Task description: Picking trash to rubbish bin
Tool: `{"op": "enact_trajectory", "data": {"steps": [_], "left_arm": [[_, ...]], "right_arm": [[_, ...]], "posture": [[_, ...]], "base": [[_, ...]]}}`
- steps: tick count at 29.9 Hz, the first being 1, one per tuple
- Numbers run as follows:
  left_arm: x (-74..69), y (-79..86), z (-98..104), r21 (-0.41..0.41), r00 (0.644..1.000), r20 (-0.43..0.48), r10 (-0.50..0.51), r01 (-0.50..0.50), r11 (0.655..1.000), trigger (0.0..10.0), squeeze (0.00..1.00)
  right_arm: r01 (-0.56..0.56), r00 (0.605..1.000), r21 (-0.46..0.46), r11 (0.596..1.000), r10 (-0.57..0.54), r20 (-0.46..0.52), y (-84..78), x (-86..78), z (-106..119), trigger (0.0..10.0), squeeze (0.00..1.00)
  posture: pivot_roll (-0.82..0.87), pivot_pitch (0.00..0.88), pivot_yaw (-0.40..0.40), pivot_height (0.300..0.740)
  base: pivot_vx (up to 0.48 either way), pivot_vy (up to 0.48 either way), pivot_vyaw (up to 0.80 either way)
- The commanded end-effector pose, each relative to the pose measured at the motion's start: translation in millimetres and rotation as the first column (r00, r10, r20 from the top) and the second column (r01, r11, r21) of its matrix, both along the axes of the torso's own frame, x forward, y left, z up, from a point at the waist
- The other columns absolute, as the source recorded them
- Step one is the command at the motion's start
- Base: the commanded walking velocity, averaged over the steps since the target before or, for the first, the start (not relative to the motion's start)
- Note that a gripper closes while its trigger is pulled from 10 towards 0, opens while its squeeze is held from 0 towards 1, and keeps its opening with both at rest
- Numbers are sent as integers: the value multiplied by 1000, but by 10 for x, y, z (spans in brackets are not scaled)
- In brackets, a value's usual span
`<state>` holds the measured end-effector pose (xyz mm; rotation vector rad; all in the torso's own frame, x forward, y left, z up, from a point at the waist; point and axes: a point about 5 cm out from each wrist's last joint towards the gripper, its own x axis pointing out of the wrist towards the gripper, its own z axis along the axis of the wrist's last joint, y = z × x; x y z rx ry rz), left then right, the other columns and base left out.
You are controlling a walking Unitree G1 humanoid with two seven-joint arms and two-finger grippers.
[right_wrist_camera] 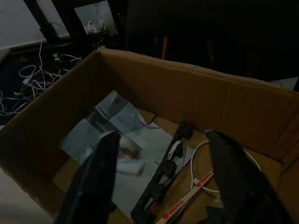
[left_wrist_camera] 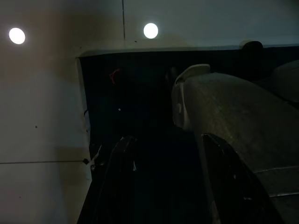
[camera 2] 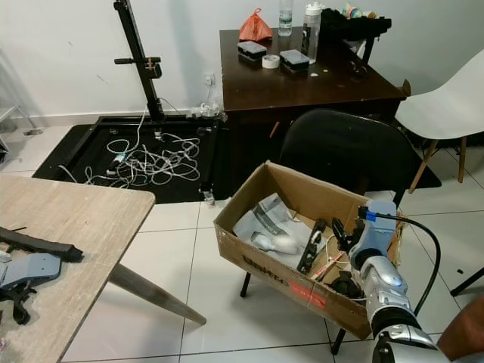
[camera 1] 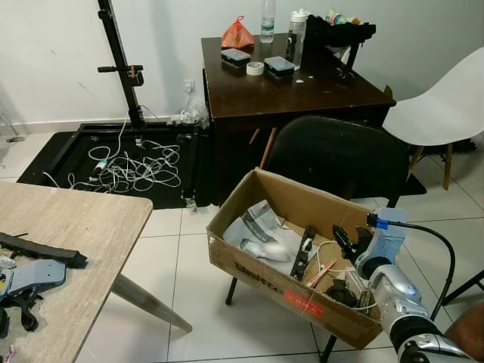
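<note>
The right gripper (right_wrist_camera: 161,175) hangs over the open cardboard box (camera 1: 261,272), which rests on a dark chair (camera 1: 340,155) at about four o'clock in the head views. Its jaws are spread wide and released, with nothing between the two black fingers (right_wrist_camera: 96,179). The box serves as the rubbish bin here, and it already holds trash: a folded printed sheet (right_wrist_camera: 112,128), a crumpled white wrapper (camera 1: 268,249), a long black plastic strip (right_wrist_camera: 163,175), a loop of white cable (right_wrist_camera: 198,161) and a thin stick with red print (right_wrist_camera: 187,198). More items that may be trash lie on the pale wooden surface (camera 1: 83,219) at eight o'clock, among them a black bar (camera 1: 41,249) and a grey-blue tool (camera 1: 30,276). The left gripper (left_wrist_camera: 163,182) hangs low in shadow, its jaws apart and empty, beside a dim grey rounded body. The risks from here look plain. The box sits tilted on the chair seat with a corner overhanging, so a push from the right arm could tip it or slide it off. The gripper's own cable (camera 1: 442,242) arcs close to the box rim and might snag there. The white cable inside could also catch a finger as the arm lifts away.
</note>
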<state>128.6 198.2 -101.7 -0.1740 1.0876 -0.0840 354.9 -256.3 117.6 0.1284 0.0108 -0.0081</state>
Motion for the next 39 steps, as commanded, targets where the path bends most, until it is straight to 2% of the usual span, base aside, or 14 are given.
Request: {"op": "enact_trajectory", "data": {"steps": [1,2,3,4,5,8,12,16,18,20,24,30,36,39], "left_arm": [[-272,2,-82,-14,995,-100,1,-3,1000,10000,0],[-272,2,-82,-14,995,-100,1,-3,1000,10000,0],[-272,6,-81,-15,995,-99,2,-3,1000,10000,0],[-271,9,-80,-16,995,-99,2,-3,1000,10000,0],[-269,13,-79,-15,995,-98,3,-4,1000,10000,0],[-266,16,-78,-14,995,-98,3,-5,1000,10000,0],[-250,30,-74,-6,995,-97,14,-15,1000,10000,0],[-235,33,-71,-2,995,-96,19,-20,1000,10000,0],[-227,35,-69,0,995,-95,22,-23,1000,10000,0],[-226,36,-69,1,995,-95,24,-24,1000,10000,0],[-211,36,-66,5,995,-96,30,-29,1000,10000,0],[-195,34,-64,9,995,-94,33,-32,999,10000,0],[-177,40,-60,21,995,-91,31,-29,999,10000,0],[-176,42,-59,23,996,-90,30,-28,999,10000,0]], "right_arm": [[-4,1000,26,1000,4,11,4,-23,-26,10000,1000],[-4,1000,26,1000,4,11,4,-23,-26,10000,1000],[-52,998,56,997,50,25,82,-2,-16,10000,667],[-87,996,76,993,84,36,137,12,-9,10000,667],[-169,985,116,979,164,53,256,29,-6,10000,0],[-238,971,146,960,230,71,356,40,-2,10000,0],[-618,786,219,756,596,160,923,-44,-8,10000,0],[-754,653,226,616,738,170,1181,-160,-46,10000,0],[-828,552,204,522,822,137,1359,-264,-104,10000,0],[-845,524,189,500,844,115,1411,-296,-132,10000,0],[-912,390,73,403,910,-141,1620,-467,-437,10000,0],[-918,376,50,394,903,-208,1690,-509,-522,10000,0],[-864,494,53,500,864,-102,1699,-354,-305,10000,0],[-864,499,19,503,861,-95,1686,-340,-270,10000,0]], "posture": [[-160,189,51,740],[-160,189,51,740],[-160,188,51,740],[-160,188,51,740],[-159,185,51,740],[-159,184,51,740],[-156,179,52,740],[-154,174,53,740],[-153,175,53,740],[-153,175,53,740],[-154,167,51,740],[-151,161,46,740],[-150,149,41,740],[-150,146,39,740]], "base": [[0,0,0],[0,0,0],[0,0,0],[0,0,0],[0,0,0],[0,0,0],[0,0,0],[0,0,0],[0,0,0],[0,0,0],[0,0,0],[0,0,0],[0,0,0],[0,0,500]]}}
